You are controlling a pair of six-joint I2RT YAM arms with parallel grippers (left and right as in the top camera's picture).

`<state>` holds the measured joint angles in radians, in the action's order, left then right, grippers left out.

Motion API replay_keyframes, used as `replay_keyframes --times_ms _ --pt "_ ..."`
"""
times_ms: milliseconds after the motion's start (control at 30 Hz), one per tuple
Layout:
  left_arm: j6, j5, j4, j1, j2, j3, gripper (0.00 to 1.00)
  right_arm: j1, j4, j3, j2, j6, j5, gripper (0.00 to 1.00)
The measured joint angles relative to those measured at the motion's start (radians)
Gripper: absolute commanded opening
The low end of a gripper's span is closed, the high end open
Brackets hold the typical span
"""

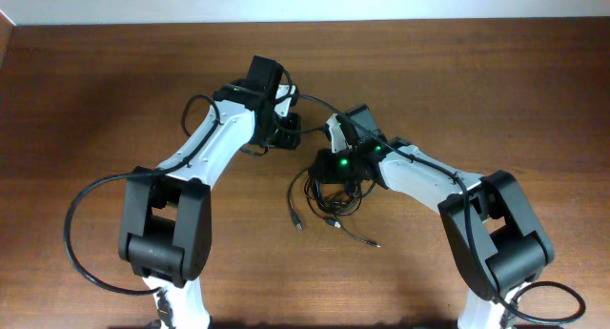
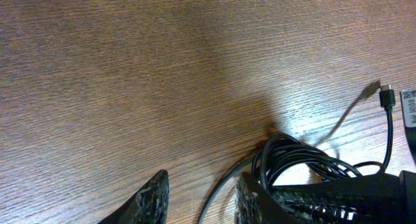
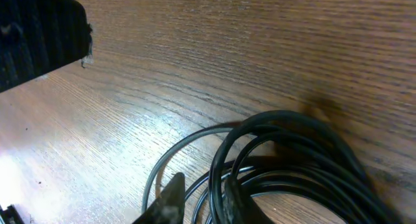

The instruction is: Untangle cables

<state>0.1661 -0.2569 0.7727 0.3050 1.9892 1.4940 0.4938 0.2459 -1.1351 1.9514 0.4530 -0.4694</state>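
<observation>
The cables (image 1: 331, 197) lie coiled just below the overhead frame's centre on the worktop (image 1: 95, 81). The jaws of the left gripper (image 2: 201, 198) are parted above the worktop, clear of the coil. Those of the right gripper (image 3: 198, 199), low among the loops, are only a little open. Best pinch a single strand only, then draw it slowly outward.

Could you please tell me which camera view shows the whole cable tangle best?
The overhead view: it shows the cables whole, with loose ends trailing out. The left wrist view shows part of the coil and one plug; the right wrist view, only a few close loops.
</observation>
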Motion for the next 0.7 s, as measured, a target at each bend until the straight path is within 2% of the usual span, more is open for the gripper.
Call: replay_keyframes --times_ms 267,433,700 --pt "0.0 0.0 0.0 0.0 0.0 0.0 0.35 0.0 0.0 0.0 0.0 0.0 0.0 0.18" --pt "0.0 0.0 0.0 0.0 0.0 0.0 0.36 0.0 -0.003 0.0 0.019 -0.002 0.0 0.13" --pt "0.0 0.0 0.0 0.0 0.0 0.0 0.36 0.0 0.008 0.0 0.023 -0.004 0.0 0.17"
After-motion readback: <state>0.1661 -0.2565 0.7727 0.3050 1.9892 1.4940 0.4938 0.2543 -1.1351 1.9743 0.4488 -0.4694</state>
